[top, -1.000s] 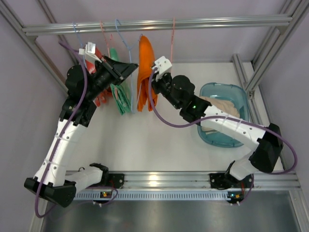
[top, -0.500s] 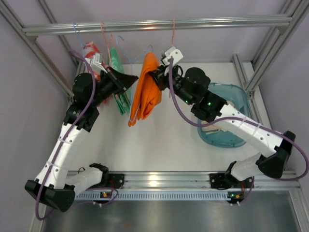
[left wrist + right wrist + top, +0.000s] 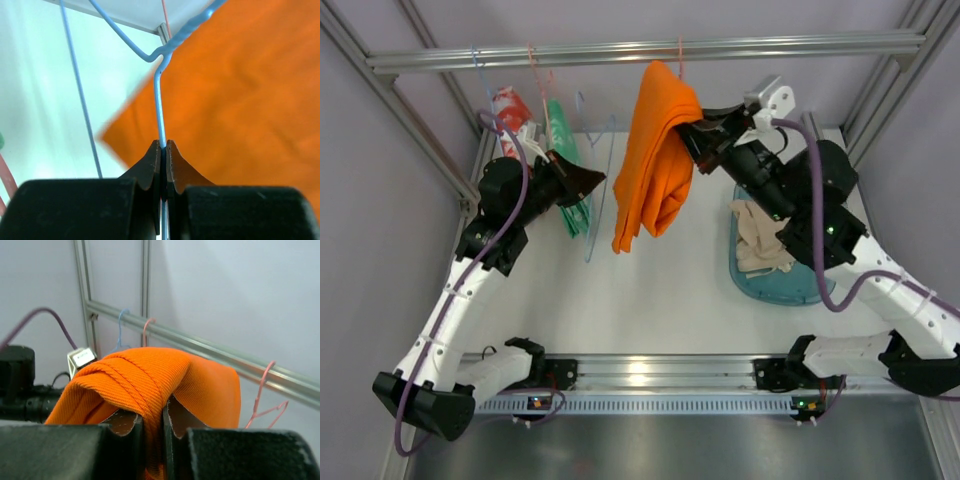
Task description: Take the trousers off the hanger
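The bright orange trousers (image 3: 653, 150) hang in a fold from my right gripper (image 3: 694, 127), which is shut on the cloth and holds it high near the rail. In the right wrist view the orange trousers (image 3: 150, 372) drape over the closed right gripper (image 3: 155, 415). My left gripper (image 3: 592, 181) is shut on the wire of the blue hanger (image 3: 599, 170), which is bare. In the left wrist view the left gripper (image 3: 163, 146) pinches the blue hanger (image 3: 159, 95), with the orange cloth (image 3: 240, 100) behind it. The pale beige trousers (image 3: 760, 238) lie in the teal basin (image 3: 767, 292).
The metal rail (image 3: 770, 45) runs across the back and carries a bare pink hanger (image 3: 678, 58). A green garment (image 3: 560, 130) and a red garment (image 3: 510, 105) hang at the left, behind my left arm. Frame posts stand on both sides.
My right gripper has lifted the orange trousers up and to the right, off the blue hanger. The left gripper has kept hold of the hanger, which now hangs bare.
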